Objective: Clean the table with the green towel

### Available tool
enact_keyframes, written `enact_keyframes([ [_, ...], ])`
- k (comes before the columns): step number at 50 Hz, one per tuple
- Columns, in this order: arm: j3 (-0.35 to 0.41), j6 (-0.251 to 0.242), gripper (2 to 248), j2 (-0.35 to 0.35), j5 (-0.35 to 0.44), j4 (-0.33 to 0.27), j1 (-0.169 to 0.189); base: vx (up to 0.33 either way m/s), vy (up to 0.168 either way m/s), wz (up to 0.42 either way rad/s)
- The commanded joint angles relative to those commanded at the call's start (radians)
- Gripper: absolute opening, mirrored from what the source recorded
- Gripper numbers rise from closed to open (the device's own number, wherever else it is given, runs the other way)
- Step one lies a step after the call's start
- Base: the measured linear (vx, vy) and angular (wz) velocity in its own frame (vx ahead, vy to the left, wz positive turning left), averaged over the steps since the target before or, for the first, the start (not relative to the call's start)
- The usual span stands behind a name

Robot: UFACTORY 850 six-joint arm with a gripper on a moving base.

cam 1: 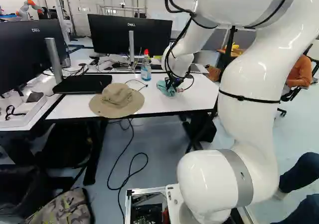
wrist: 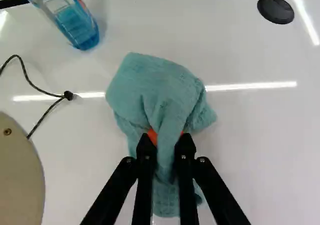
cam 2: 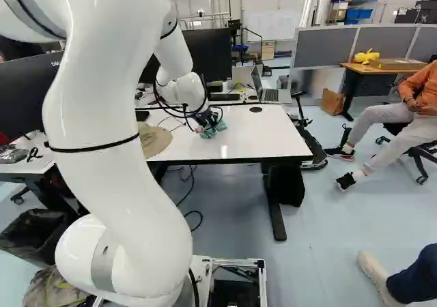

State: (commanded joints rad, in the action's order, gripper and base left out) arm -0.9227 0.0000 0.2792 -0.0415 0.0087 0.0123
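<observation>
The green towel (cam 1: 163,88) is positioned on the white table (cam 1: 199,97), at upper centre in the left base view. A fold is clamped by the gripper (cam 1: 172,85), its fingers slightly parted. Left of the towel, a bucket hat (cam 1: 117,98) is located.

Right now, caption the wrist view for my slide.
Hand shut on green towel, hat and bottle nearby on the table.

Room light: bright and even
Far wall (cam 1: 89,0): pale and strongly lit
White table (wrist: 265,155): glossy, a thin glare streak emerging on both sides of the green towel (wrist: 150,87), another beside the black cap (wrist: 275,10)
Blue bottle (wrist: 77,27): faint, soft shadow beside it
White arm (cam 1: 249,77): small, hard highlights, gentle grey shading
Floor (cam 2: 334,211): pale sheen, dimmer beneath the table
</observation>
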Motion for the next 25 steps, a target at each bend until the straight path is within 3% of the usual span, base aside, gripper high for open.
enact_keyframes([
  [14, 0.017, 0.000, 51, -0.014, 0.000, 0.000, -0.042, 0.000, 0.000, 0.000],
  [25, 0.067, 0.000, 51, -0.056, 0.000, 0.000, -0.055, 0.000, 0.000, 0.000],
])
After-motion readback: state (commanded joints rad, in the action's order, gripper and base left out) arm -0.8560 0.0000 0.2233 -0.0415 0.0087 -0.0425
